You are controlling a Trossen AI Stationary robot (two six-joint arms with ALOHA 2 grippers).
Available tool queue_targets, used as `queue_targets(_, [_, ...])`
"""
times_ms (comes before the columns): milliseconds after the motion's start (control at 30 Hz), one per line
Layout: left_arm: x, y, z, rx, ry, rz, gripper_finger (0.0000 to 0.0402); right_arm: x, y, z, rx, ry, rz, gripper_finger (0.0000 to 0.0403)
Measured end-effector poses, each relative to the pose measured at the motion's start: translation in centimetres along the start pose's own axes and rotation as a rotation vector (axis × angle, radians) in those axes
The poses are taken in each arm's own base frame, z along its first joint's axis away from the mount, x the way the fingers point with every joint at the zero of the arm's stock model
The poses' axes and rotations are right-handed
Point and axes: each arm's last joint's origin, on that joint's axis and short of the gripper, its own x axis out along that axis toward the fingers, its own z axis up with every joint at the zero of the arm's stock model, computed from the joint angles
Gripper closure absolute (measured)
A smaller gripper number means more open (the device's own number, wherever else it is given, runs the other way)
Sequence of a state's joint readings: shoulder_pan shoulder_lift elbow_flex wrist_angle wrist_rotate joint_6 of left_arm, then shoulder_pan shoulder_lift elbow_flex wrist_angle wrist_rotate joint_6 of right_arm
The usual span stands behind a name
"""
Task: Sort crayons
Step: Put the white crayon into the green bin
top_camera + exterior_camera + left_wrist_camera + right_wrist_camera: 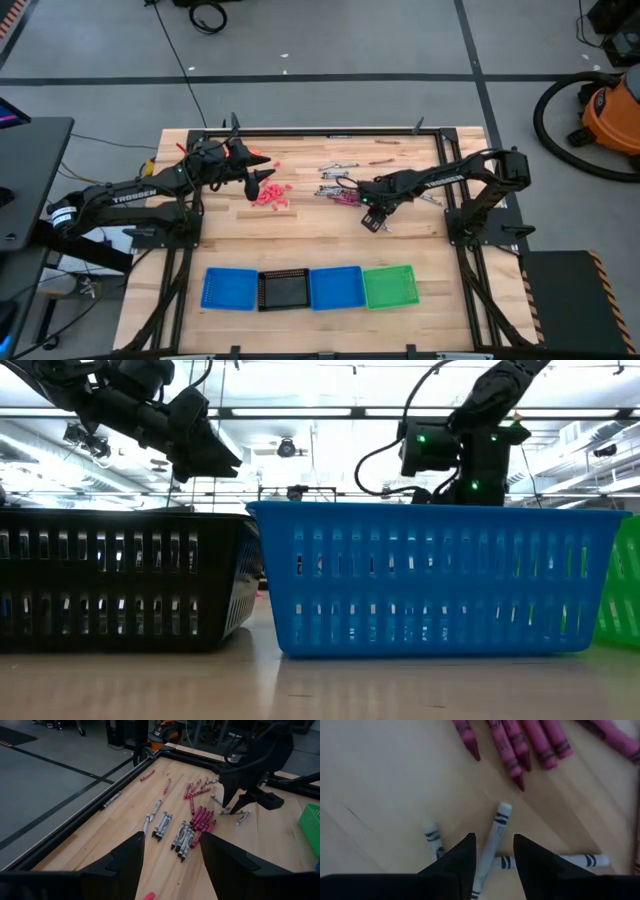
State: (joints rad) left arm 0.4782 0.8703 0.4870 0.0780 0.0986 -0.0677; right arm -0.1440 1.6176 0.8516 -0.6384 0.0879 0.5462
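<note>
1. Many crayons (340,185) lie loose on the wooden table (300,240) in the upper middle of the high view, grey ones and magenta ones mixed, with a red heap (270,193) to their left.
2. The right gripper (493,851) sits low over a white crayon (492,840), which lies between its parted fingers, not yet pinched.
3. The left gripper (262,178) hovers by the red heap, jaws apart and empty.
4. Four trays (308,288) wait in a row at the lower middle.
5. The crayons look light, stiff, round and apt to roll or snap; gripping across the paper-wrapped middle seems safest.
</note>
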Motion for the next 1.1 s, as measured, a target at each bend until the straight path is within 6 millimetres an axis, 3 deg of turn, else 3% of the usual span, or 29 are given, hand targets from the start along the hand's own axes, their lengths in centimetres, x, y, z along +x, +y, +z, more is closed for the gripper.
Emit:
queue_targets(333, [0.0, 0.0, 0.0, 0.000, 0.000, 0.000, 0.0196, 0.9, 0.4, -1.1, -0.054, -0.053, -0.030, 0.0294])
queue_targets(700, [0.0, 0.0, 0.0, 0.001, 0.001, 0.000, 0.0196, 0.8, 0.8, -0.7, -0.089, -0.071, -0.004, 0.0396])
queue_targets(933, [0.0, 0.0, 0.0, 0.004, 0.001, 0.000, 0.0196, -0.8, 1.7, 0.7, -0.112, -0.078, 0.039, 0.0395])
queue_targets(1100, [0.0, 0.0, 0.0, 0.004, 0.002, 0.000, 0.0196, -3.3, 3.2, 1.4, -0.147, -0.052, 0.077, 0.0395])
